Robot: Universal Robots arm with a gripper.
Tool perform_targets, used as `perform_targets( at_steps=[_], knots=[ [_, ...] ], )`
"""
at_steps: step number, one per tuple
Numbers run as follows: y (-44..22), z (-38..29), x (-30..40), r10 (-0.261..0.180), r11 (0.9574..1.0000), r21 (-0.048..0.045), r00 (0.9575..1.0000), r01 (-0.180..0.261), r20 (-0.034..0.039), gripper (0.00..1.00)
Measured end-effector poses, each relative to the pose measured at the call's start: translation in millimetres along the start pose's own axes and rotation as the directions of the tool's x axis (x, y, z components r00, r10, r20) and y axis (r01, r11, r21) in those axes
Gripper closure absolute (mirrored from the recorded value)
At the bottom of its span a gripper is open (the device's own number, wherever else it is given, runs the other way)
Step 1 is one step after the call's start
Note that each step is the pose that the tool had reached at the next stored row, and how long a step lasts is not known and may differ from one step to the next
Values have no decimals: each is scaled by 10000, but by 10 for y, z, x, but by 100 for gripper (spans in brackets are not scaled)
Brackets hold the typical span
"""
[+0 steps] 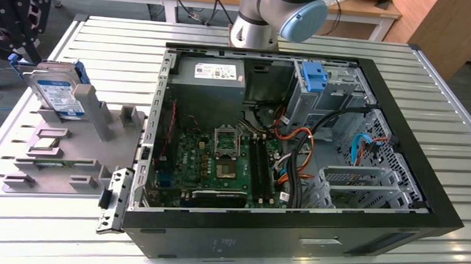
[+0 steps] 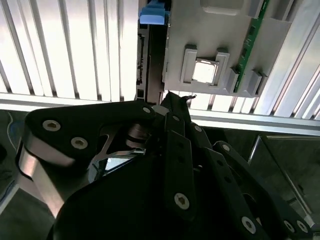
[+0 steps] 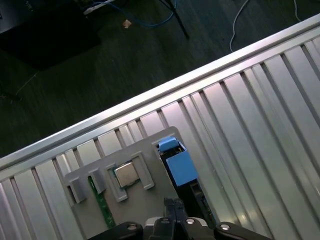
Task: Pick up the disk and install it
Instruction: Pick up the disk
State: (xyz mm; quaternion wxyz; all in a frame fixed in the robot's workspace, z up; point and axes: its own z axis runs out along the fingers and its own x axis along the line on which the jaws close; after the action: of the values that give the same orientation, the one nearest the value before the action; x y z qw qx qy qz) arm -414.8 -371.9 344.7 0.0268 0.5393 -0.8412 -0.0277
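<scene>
Disk (image 1: 58, 95) upright just beneath tool (image 2: 176, 97).

1. The exterior view stands off the arm, high up. It looks steeply down on the slatted table (image 1: 59, 243), with the open computer case (image 1: 294, 242) at centre, the arm's base (image 1: 255, 27) at 12 o'clock and the grey fixture (image 1: 78, 156) at 9 o'clock.
2. The second wrist view looks down past the gripper (image 2: 175, 97), close over that fixture's edge.
3. The first wrist view looks down across the fixture to the table's edge and the floor (image 3: 75, 75) beyond.
4. All three views share the fixture, and both wrist views share its square chip (image 2: 204, 71) (image 3: 126, 174).
</scene>
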Motion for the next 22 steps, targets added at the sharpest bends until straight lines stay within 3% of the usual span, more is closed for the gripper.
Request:
perform_targets(
  at_steps=[5,10,12,17,22],
  knots=[
    [0,0,0,-763,9971,24,9971,764,-50,89],
    [0,0,0,-1504,9886,43,9886,1505,-97,89],
    [0,0,0,-1690,9856,55,9856,1690,-56,89],
    [0,1,1,-1967,9804,81,9804,1966,130,89],
    [-2,15,1,-1997,9798,77,9797,1996,177,89]
  ],
)
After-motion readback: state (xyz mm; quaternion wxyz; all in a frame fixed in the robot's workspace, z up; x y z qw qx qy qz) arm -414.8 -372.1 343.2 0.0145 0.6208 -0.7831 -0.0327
